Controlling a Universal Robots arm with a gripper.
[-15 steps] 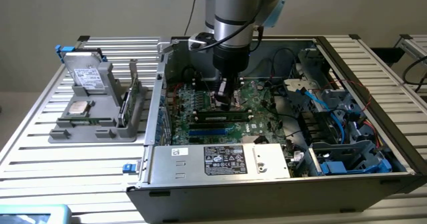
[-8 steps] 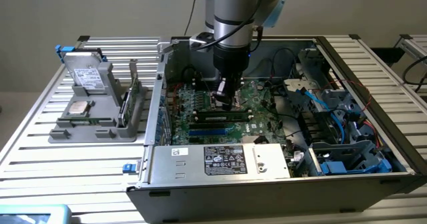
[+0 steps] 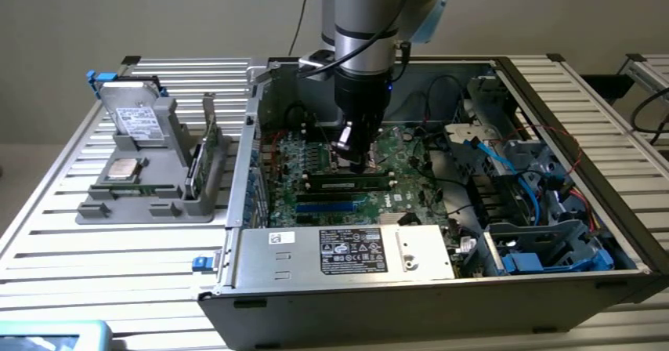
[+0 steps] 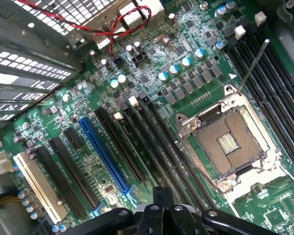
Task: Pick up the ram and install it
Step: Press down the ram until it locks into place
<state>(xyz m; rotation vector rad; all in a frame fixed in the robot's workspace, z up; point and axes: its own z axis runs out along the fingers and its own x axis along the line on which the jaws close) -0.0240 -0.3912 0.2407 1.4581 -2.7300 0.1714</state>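
Closest to me: slatted metal table (image 3: pixel 105 288), open PC case (image 3: pixel 418 304) lying on it, labelled power supply (image 3: pixel 345 249) along the near wall. Blue drive cage (image 3: pixel 549 249) in the near corner on the exterior view's right.

Next in, the motherboard (image 3: pixel 313 163). The ram (image 3: pixel 350 184) lies along a black slot just behind the blue slots (image 3: pixel 329 204): green, long, level, white clips at both ends. It looks seated in the slot; can't confirm how deep.

Gripper (image 3: pixel 356 163) is directly over the ram's middle, arm coming straight down. Tip is at or just above the stick's top edge; contact unclear from here. In the exterior view the gripper (image 4: pixel 159 196) reads as one narrow dark block: fingers pressed together, nothing visible between them. Beyond it in the wrist view are the black slots, a blue slot (image 4: pixel 105 152) and the open processor socket (image 4: pixel 230 139) with its lever up.

Off the case, exterior view's left: grey holder (image 3: pixel 157 202) with a small square silver chip (image 3: pixel 125 168), a thin board standing on edge (image 3: pixel 209 143), and farther back a silver drive (image 3: pixel 136 120) leaning upright.
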